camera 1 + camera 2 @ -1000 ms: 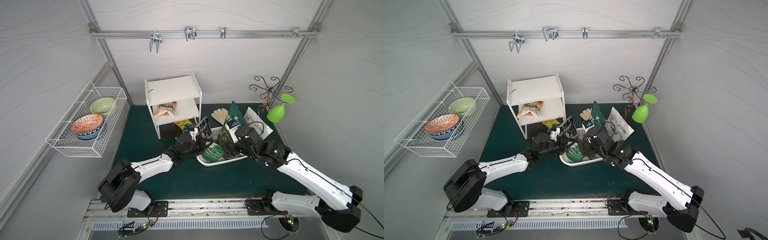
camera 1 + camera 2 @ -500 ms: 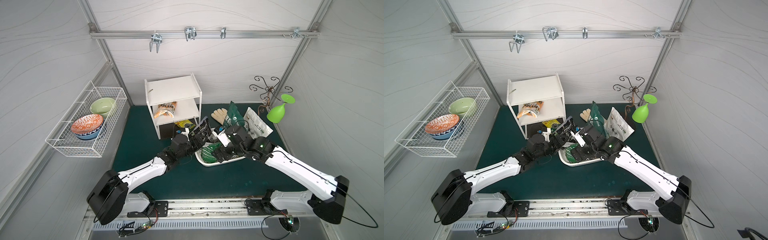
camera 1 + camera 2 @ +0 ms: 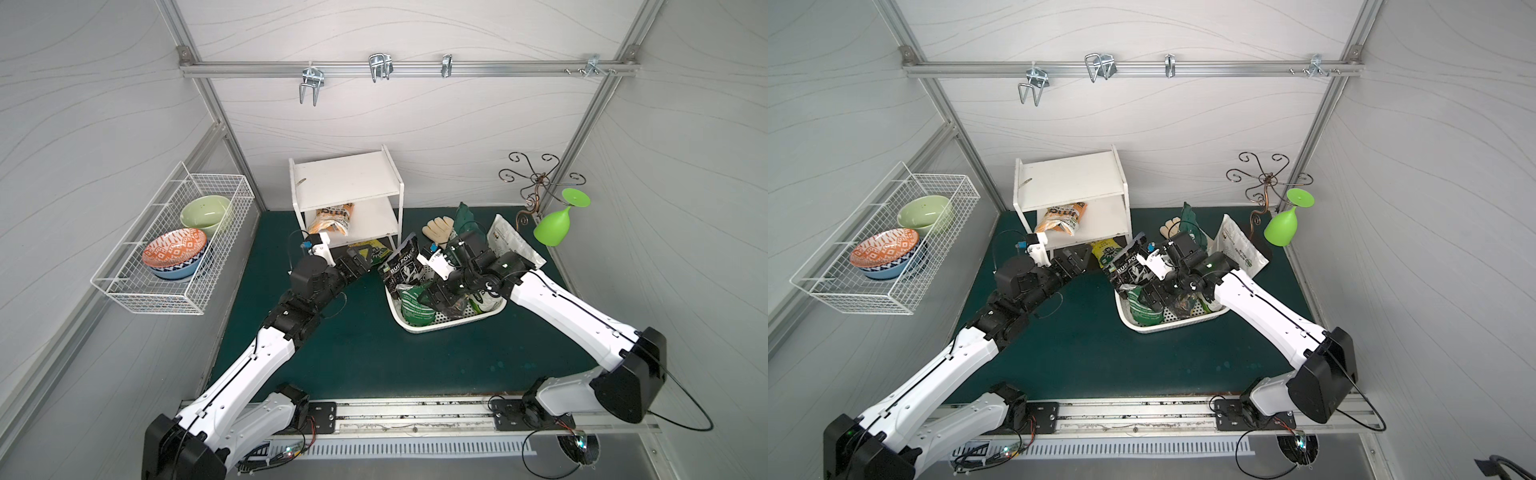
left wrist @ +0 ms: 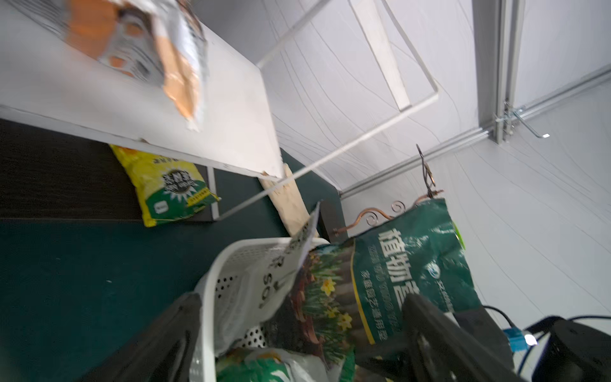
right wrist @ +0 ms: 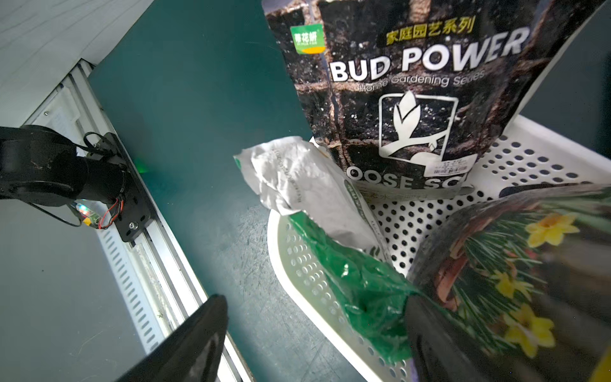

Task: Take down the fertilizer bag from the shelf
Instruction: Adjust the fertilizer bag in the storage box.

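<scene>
L hand (image 3: 359, 259): wide open, empty. It is well up over the counter (image 3: 374, 357), btwn the shelf (image 3: 345, 178) and the basket (image 3: 419, 328), and touches neither. In the L wrist view both fingers (image 4: 165, 344) stand far apart, w/ the shelf, basket & bags showing beyond them.

R hand (image 3: 440, 301): also spread wide, over the basket, close to the bags. In the R wrist view the crumpled green bag (image 5: 357, 291) and the basket rim show btwn its fingers (image 5: 198, 340). The far finger lies right by the flower-print bag (image 5: 512, 264). Nothing looks pinched. Can't tell if either finger touches the green bag.

Orange bag (image 3: 332, 218): on the shelf's lower board, front-left part, clear of both hands. The shelf stands at the counter's back edge, nearer the back-left corner.

Black BUD POWER bag (image 3: 403, 264): upright and leaning, in the basket corner nearest the shelf, w/ no hand on it. The basket is on the counter's right half.

Yellow bag (image 4: 168, 185): flat on the counter under the shelf.
</scene>
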### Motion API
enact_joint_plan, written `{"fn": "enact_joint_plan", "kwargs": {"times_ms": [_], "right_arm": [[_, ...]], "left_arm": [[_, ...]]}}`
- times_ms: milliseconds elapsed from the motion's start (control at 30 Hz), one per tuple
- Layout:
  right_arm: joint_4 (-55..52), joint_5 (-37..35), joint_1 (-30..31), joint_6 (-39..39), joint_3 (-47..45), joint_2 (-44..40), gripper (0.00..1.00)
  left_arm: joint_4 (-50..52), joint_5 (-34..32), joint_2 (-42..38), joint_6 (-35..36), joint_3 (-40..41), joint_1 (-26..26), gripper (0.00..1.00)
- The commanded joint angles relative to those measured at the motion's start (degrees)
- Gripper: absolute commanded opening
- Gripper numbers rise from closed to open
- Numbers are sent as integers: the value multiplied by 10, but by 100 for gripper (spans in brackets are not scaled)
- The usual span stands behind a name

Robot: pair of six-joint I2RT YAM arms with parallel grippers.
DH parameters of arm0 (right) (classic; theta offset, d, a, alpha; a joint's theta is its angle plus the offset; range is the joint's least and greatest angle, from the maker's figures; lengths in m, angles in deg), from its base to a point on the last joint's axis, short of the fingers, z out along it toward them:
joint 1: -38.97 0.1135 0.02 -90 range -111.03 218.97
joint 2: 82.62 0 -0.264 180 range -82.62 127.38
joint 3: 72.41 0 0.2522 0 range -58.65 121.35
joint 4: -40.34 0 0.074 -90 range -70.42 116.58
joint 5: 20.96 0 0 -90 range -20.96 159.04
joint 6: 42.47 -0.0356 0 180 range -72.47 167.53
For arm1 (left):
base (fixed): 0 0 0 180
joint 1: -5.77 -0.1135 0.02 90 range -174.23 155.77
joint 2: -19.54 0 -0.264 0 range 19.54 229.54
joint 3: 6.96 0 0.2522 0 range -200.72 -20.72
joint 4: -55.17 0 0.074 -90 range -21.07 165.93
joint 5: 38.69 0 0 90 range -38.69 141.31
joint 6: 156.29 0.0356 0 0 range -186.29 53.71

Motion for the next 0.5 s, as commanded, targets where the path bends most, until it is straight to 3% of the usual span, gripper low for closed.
{"fn": "enact_joint_plan", "kwargs": {"times_ms": [0, 133, 267, 333, 467], "right_arm": [[7, 3, 9, 9, 8, 23, 79], [19, -49, 28, 11, 6, 37, 74], [25, -114, 49, 10, 10, 57, 61], [24, -129, 54, 5, 14, 67, 49], [20, -148, 56, -39, 21, 65, 12]], "left_arm": [[9, 31, -5, 31, 9, -34, 99], [10, 49, -1, 52, 10, -64, 99], [3, 55, -1, 59, 6, -66, 99], [1, 56, -1, 56, 6, -66, 99], [0, 56, -1, 56, 9, -66, 99]]}}
